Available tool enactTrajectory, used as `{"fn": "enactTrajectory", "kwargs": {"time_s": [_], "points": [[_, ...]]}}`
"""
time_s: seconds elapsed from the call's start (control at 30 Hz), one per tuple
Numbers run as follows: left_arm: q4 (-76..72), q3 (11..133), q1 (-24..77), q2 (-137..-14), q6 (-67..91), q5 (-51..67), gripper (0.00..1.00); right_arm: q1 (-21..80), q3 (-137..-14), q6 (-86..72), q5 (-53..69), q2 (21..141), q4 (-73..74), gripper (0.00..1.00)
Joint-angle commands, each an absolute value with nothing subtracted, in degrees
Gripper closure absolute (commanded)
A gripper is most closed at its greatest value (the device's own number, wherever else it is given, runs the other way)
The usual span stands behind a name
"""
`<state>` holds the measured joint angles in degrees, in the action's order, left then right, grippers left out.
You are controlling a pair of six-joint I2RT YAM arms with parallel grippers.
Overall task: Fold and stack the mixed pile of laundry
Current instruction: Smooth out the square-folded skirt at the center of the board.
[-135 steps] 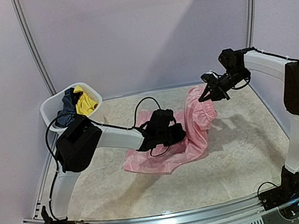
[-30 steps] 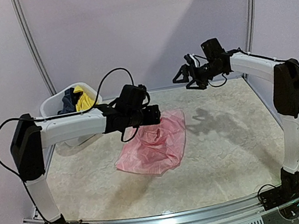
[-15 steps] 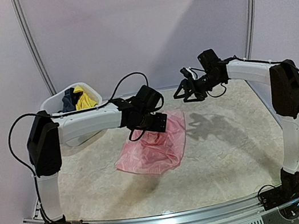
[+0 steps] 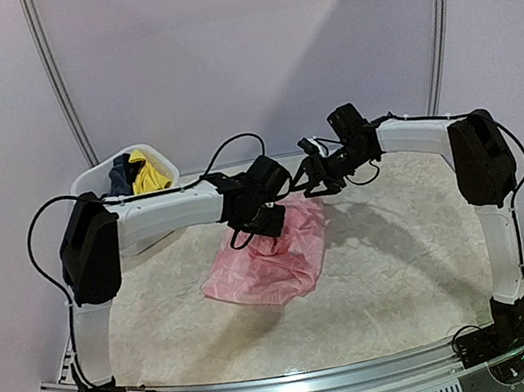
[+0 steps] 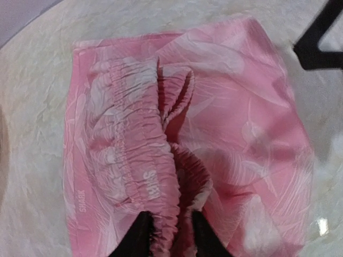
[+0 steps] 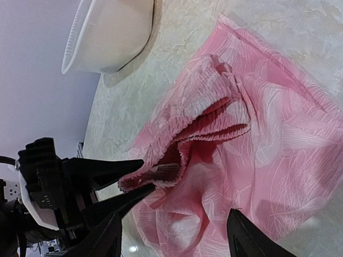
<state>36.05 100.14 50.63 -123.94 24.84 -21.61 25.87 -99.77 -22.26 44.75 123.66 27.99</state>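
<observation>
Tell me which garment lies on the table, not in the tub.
The pink garment, its waistband between the left claw's still-open fingers; the navy piece and yellow piece sit in the white tub.

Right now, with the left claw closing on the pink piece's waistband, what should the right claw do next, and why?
Probably lower the open right claw onto the bunched waistband beside the left claw, which is closing on it. The pink garment lies crumpled, so a second hold would likely let the two claws spread it flat for folding.
</observation>
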Motion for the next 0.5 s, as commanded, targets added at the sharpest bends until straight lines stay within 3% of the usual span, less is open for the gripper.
{"fn": "enactTrajectory", "kwargs": {"time_s": [0.0, 0.13, 0.33, 0.47], "points": [[30.16, 89.60, 49.20, -116.18, 28.12, -22.02, 0.83, 26.70, -100.93, -23.71, 47.26, 127.40, 26.38, 0.34], [19.09, 75.41, 47.17, -106.89, 34.00, -22.68, 1.00, 27.15, -102.00, -23.53, 47.52, 129.75, 26.62, 0.39], [0.13, 59.52, 43.81, -101.01, 47.55, -17.66, 1.00, 27.81, -103.96, -22.66, 46.66, 132.82, 27.96, 0.40], [-9.59, 53.39, 40.86, -103.89, 59.35, -9.74, 0.90, 28.00, -105.03, -21.66, 45.83, 134.23, 29.39, 0.40]]}}
